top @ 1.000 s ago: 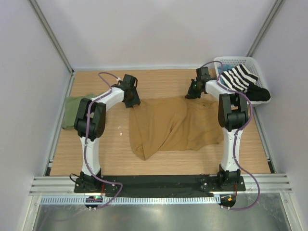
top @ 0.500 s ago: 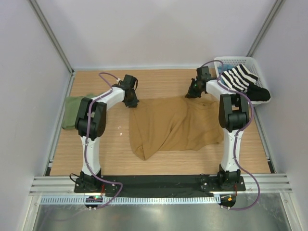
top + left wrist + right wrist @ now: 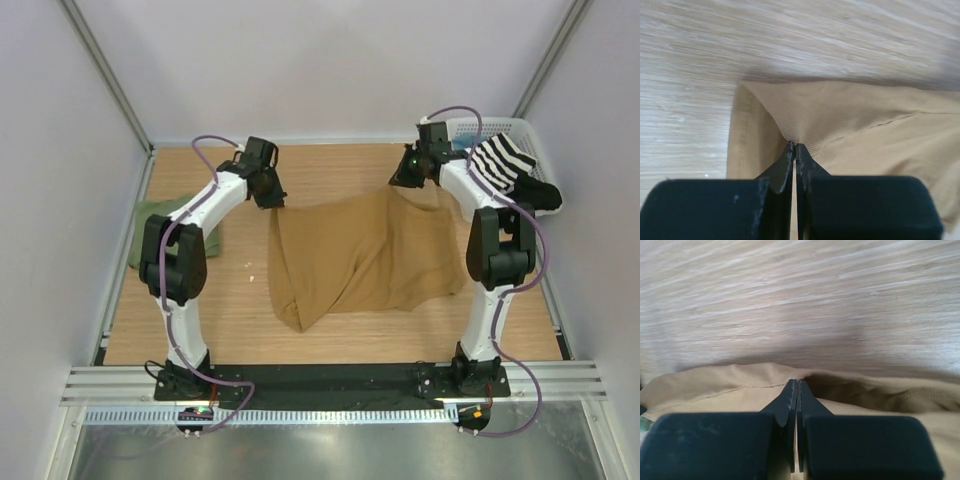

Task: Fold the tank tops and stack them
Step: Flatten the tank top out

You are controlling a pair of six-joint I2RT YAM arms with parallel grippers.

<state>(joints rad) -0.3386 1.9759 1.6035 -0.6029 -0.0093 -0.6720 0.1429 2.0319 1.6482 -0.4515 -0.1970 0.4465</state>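
Note:
The tan-brown tank top (image 3: 360, 255) lies rumpled across the middle of the table, its far edge lifted between both arms. My left gripper (image 3: 272, 200) is shut on the top's far left corner; in the left wrist view the tan cloth (image 3: 840, 115) is pinched at the gripper (image 3: 794, 145). My right gripper (image 3: 398, 182) is shut on the far edge, well left of the far right corner, and the right wrist view shows the cloth (image 3: 740, 382) bunched at the gripper (image 3: 797, 381). The olive green tank top (image 3: 145, 228) lies folded at the table's left edge.
A white basket (image 3: 500, 128) stands at the back right, with a black-and-white striped garment (image 3: 500, 160) and a black garment (image 3: 535, 192) hanging over its rim. Grey walls close in on both sides, and the arm bases sit on the near rail.
The left gripper has shut on the tan top's far left corner. Both grippers have risen, pulling the far edge up taut.

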